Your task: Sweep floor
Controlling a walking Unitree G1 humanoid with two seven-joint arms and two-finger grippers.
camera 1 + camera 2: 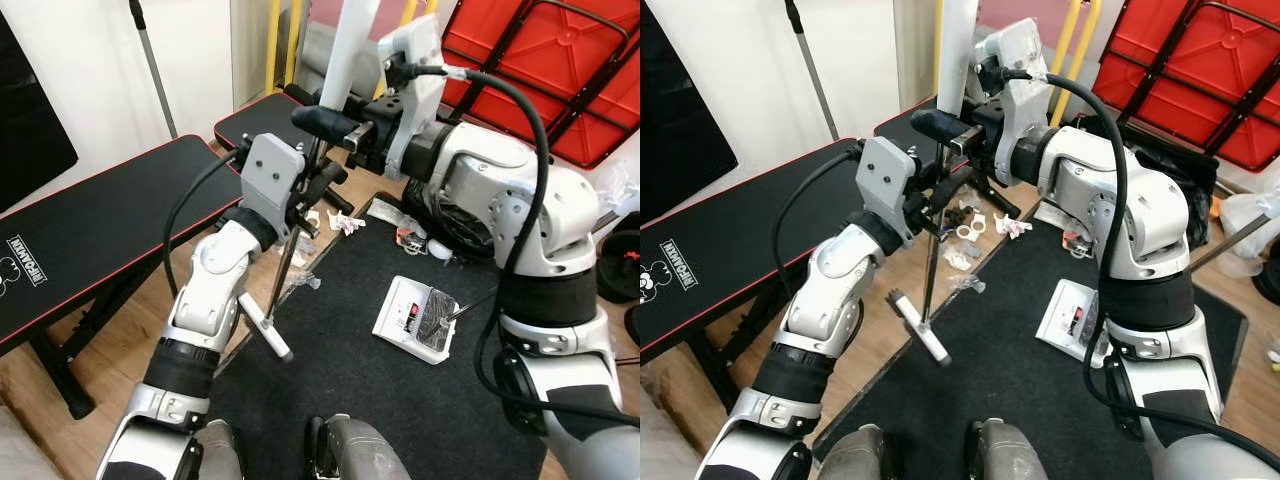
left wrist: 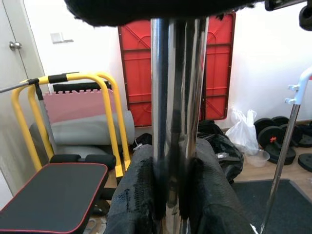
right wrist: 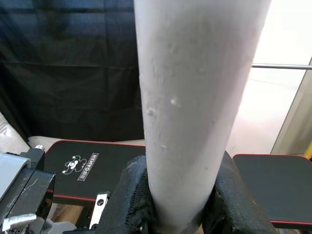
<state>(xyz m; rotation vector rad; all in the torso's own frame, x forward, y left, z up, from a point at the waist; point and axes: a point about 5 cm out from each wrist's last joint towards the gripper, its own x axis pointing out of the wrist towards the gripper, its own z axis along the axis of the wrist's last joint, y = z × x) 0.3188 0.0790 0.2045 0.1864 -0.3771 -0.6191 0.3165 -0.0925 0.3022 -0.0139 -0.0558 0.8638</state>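
Overhead, both grippers clamp the slim chrome broom.

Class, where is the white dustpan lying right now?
In the left eye view the white dustpan lies on the black mat, to the robot's right of the broom head, below the right arm and near the scraps of litter.

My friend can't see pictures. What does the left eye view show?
Both grippers hold a broom handle: right gripper high, left gripper lower. Its head sits at the black mat's edge, near paper scraps and a dustpan.
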